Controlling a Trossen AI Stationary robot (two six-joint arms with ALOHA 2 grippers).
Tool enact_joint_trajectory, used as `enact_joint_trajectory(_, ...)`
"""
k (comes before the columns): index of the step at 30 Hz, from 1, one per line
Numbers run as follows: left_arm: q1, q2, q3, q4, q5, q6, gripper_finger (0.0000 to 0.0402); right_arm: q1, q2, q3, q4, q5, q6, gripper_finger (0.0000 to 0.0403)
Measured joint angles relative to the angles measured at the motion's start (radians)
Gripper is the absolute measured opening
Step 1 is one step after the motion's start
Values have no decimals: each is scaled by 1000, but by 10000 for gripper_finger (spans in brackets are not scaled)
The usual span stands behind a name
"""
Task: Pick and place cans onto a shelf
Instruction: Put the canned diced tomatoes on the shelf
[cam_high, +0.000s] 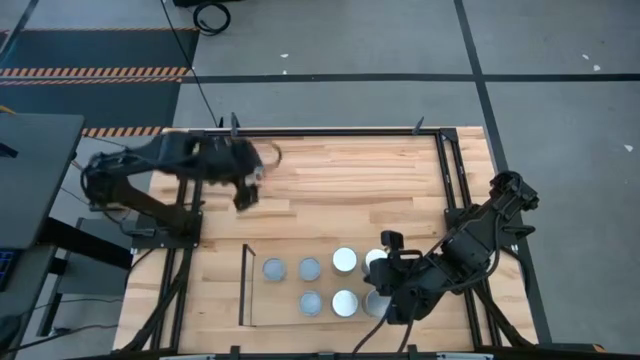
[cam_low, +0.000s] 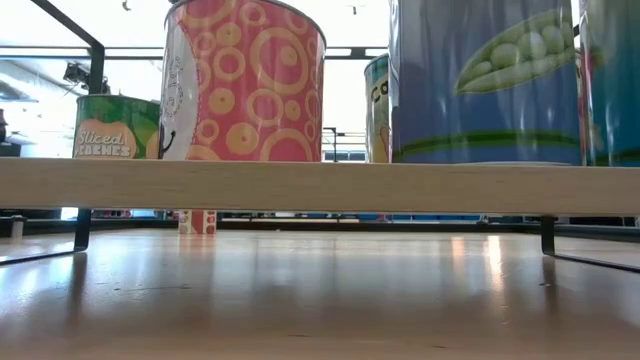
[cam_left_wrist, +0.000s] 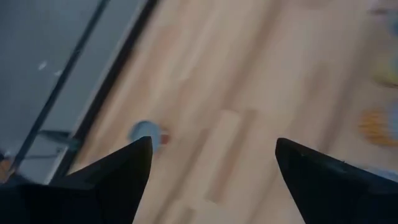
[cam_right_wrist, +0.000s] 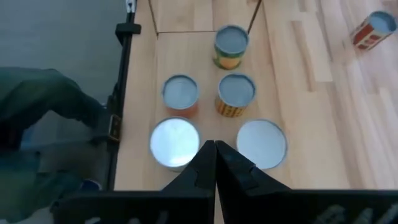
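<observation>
Several cans stand upright on the shelf (cam_high: 244, 290), a low wood-based tray with thin dark rails; their round tops (cam_right_wrist: 175, 142) (cam_right_wrist: 236, 90) show in the right wrist view. From table height I see a pink can (cam_low: 245, 80) and a blue can (cam_low: 485, 80) on the shelf's base. One red-sided can (cam_right_wrist: 373, 28) (cam_left_wrist: 146, 132) lies off the shelf on the bare wood. My right gripper (cam_high: 372, 283) (cam_right_wrist: 214, 149) hangs shut above the shelf's right end, over the gap between two silver tops. My left gripper (cam_high: 243, 195) (cam_left_wrist: 211, 149) is open and raised at the far left, with nothing between its fingers.
A black frame (cam_high: 452, 170) edges the wooden table. The wood between the shelf and the far rail (cam_high: 350, 180) is free but for the red-sided can. Grey floor with dark lines lies beyond the table.
</observation>
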Motion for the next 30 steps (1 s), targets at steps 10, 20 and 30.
enact_joint_trajectory(10,467,-37,-461,363,173,185,352,-17,7,-61,18,7,-4,10)
enact_joint_trajectory(20,631,-5,-777,658,195,191,353,-62,7,-153,58,-9,50,10)
enact_joint_trajectory(30,630,-5,-887,808,205,157,353,-78,8,-171,82,-16,52,9)
